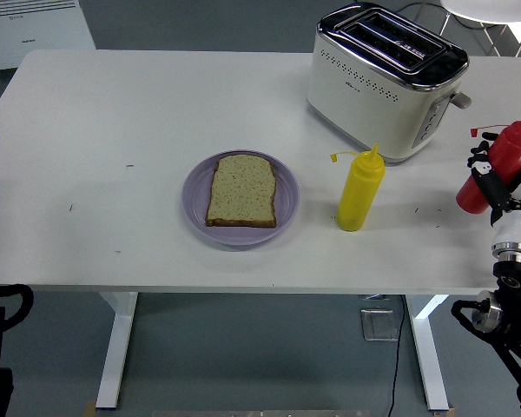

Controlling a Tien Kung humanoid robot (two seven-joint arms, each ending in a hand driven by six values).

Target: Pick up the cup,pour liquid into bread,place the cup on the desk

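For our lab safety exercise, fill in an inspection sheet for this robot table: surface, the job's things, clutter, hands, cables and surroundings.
Surface: white table, a few small dark marks, otherwise clean.
Job's things: red squeeze bottle held tilted at the right edge, no cup seen; slice of bread lying flat on a purple plate at the middle.
Clutter: yellow squeeze bottle upright, right of the plate; white toaster behind it, slots empty.
Hands: right hand has its fingers wrapped around the red bottle; left hand barely in view at the left edge.
Cables: a cable hangs under the table on the right.
Surroundings: white heater on the floor, far left.
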